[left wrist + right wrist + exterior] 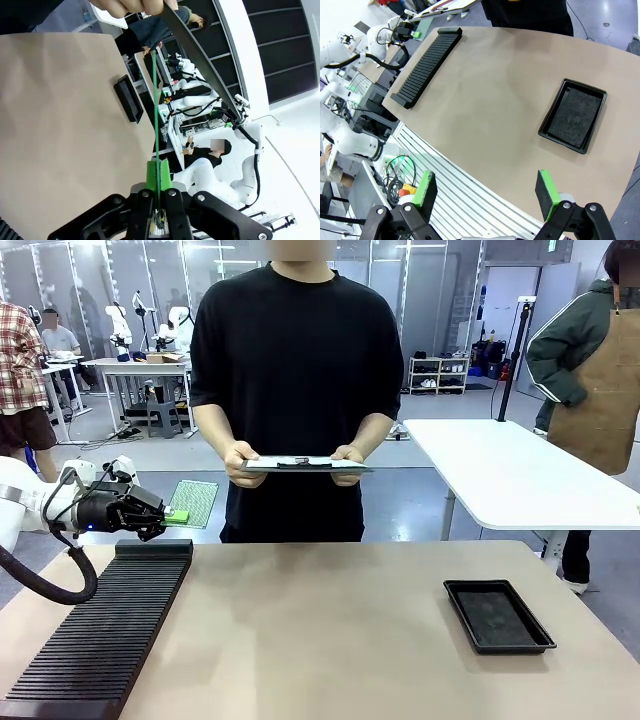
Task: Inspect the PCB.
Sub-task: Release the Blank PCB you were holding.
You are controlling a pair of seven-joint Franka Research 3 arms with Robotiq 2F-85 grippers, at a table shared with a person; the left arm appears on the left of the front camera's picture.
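**Left gripper** (172, 516): clamped on one edge of the PCB (195, 502). The rest of the board juts out past the fingertips, face tilted up. It hangs in the air beyond the far edge of the table (320, 640) and touches nothing else. In the wrist view the board runs edge-on, a thin green line leading straight away from the pads (152, 175), with no sag or bow visible.

**Around it:** the far end of the rack (110, 630) sits just below and behind the fingertips. The person's clipboard (305, 464) is farther ahead and higher, held level in both hands and well apart from the board.

**Right gripper** (487, 192): fingers wide apart with nothing between them, above the near table edge. The tray (585, 86) lies ahead of it, well apart.

**Handling (judgement):**
- The board is thin and light, and stiff enough to stay flat when held by one edge alone.
- The faces are likely delicate and smooth, so the grip belongs on the bare margin, pads flat, as it is here.
- A one-edge hold leaves a long free end, and a knock there could twist the board in the pads.
- A deeper bite near the middle of the edge would resist that better than a corner pinch.
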